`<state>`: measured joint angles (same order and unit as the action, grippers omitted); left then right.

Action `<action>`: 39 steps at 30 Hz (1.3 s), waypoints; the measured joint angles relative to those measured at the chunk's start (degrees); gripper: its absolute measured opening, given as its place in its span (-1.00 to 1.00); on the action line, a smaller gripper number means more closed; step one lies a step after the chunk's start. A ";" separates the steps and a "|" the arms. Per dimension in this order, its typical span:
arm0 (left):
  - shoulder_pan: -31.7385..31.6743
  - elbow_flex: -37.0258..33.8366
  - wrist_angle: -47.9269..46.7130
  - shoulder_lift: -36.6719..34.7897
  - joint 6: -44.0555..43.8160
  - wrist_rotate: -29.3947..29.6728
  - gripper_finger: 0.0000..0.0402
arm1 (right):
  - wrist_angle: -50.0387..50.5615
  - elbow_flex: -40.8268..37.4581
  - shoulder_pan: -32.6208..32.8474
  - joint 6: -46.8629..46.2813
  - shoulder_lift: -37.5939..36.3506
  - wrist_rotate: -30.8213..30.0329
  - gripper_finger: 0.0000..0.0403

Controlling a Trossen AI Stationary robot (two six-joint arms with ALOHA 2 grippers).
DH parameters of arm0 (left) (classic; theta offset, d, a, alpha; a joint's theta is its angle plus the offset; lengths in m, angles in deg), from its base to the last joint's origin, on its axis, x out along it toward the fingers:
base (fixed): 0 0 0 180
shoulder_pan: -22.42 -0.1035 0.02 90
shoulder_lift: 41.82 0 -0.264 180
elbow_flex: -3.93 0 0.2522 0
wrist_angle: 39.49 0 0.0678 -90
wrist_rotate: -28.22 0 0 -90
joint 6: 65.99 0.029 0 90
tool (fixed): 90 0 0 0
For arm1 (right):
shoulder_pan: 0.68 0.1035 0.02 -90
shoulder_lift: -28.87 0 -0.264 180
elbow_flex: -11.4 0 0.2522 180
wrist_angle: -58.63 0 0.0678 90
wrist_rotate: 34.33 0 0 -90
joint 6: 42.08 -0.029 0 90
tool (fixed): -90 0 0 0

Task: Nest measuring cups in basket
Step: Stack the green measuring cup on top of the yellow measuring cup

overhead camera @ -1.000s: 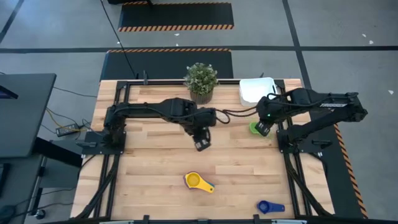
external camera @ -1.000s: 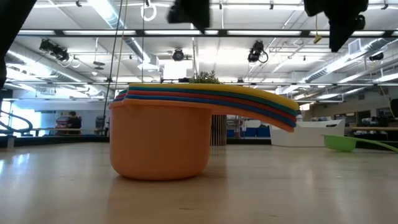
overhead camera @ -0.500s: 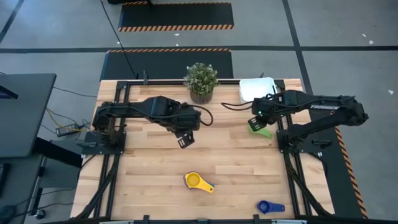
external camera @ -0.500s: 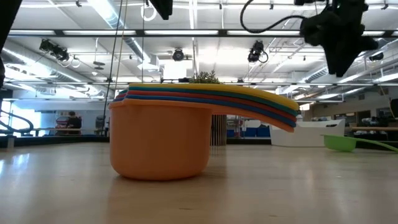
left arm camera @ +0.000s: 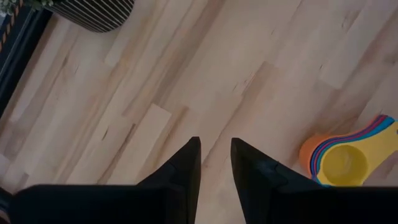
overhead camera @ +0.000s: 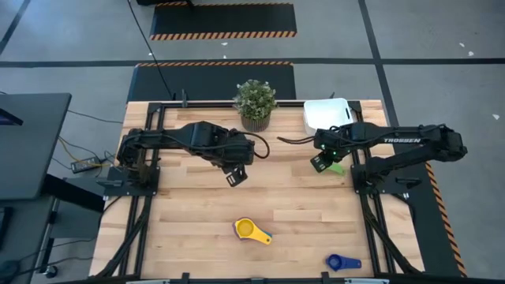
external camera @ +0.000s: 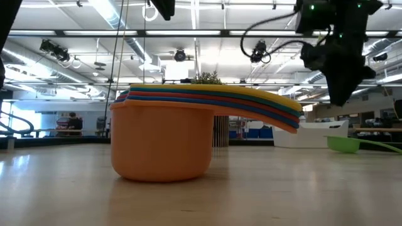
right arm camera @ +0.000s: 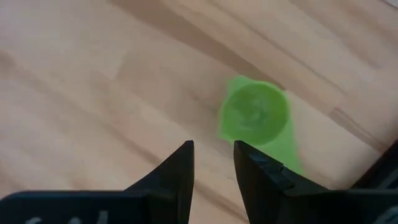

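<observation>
A green measuring cup (right arm camera: 255, 115) sits mouth up on the table at the right (overhead camera: 336, 167), its handle (external camera: 377, 146) pointing right. My right gripper (right arm camera: 213, 163) hangs open just above and beside it (overhead camera: 319, 163), fingers pointing down with nothing between them. A nested stack of cups (overhead camera: 252, 230), orange at the bottom (external camera: 163, 141) and yellow on top (left arm camera: 343, 165), stands near the table's front. A lone blue cup (overhead camera: 341, 262) lies at the front right. My left gripper (left arm camera: 215, 158) hovers open and empty over the table's middle (overhead camera: 233, 179). The white basket (overhead camera: 326, 114) stands at the far right.
A potted plant (overhead camera: 255, 102) in a striped pot (left arm camera: 93, 12) stands at the far edge, left of the basket. Bare wood lies between the two grippers and around the stack. Black frame rails run along the table's left and right sides.
My right gripper has come down toward the green cup and shifted a little toward the table's left. My left gripper has moved up and toward the table's left, then kept still. No cup has moved.
</observation>
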<state>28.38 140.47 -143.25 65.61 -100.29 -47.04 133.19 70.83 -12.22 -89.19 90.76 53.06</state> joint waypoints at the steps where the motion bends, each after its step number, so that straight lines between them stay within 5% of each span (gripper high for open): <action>1: -0.05 0.00 0.00 0.00 -0.02 -0.44 -0.53 | -0.26 -0.77 -0.61 -0.55 0.00 0.24 -0.41; 39: -0.05 0.00 -0.02 0.02 -4.07 -1.73 -0.53 | -24.40 -19.23 -4.03 -5.83 0.00 -1.22 -0.41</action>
<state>28.33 140.47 -143.27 65.64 -104.36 -48.77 108.79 51.60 -16.25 -95.03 90.76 51.84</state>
